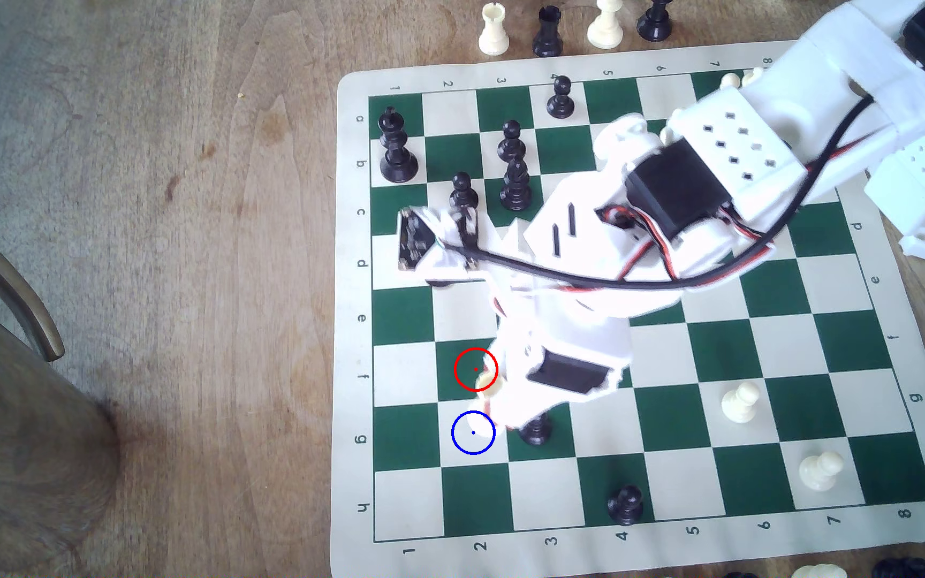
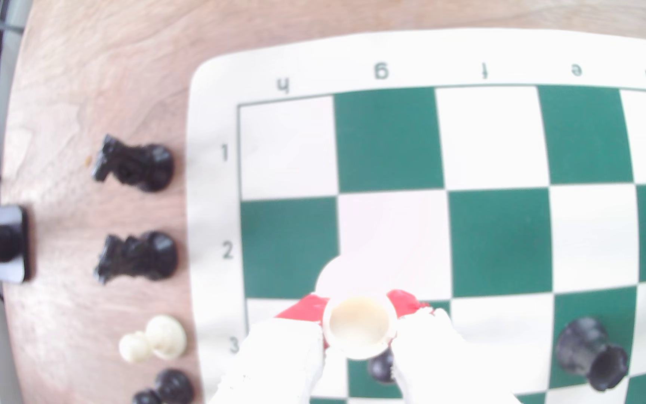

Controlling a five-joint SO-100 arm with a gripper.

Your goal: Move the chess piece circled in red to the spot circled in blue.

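The cream-white rook (image 1: 485, 381) is held in the air near the lower edge of the red ring, which is on the dark green square f2 in the exterior view. My gripper (image 1: 496, 397) is shut on it. In the wrist view the rook's hollow top (image 2: 359, 325) shows between my red-padded fingers (image 2: 306, 309), with my gripper (image 2: 360, 316) closed around it. The spot with the blue ring (image 1: 473, 432) is the cream square g2, one square nearer the board's h row. White parts of the gripper overlap that ring's right side. The same cream square (image 2: 391, 229) lies just beyond the rook in the wrist view.
A black pawn (image 1: 536, 430) stands on g3, right beside the gripper and the blue ring. A black rook (image 2: 589, 353) stands nearby. Black pieces (image 1: 515, 178) cluster in rows a to c, and white pawns (image 1: 739, 403) stand at the exterior view's right. Knights (image 2: 137, 258) lie off the board.
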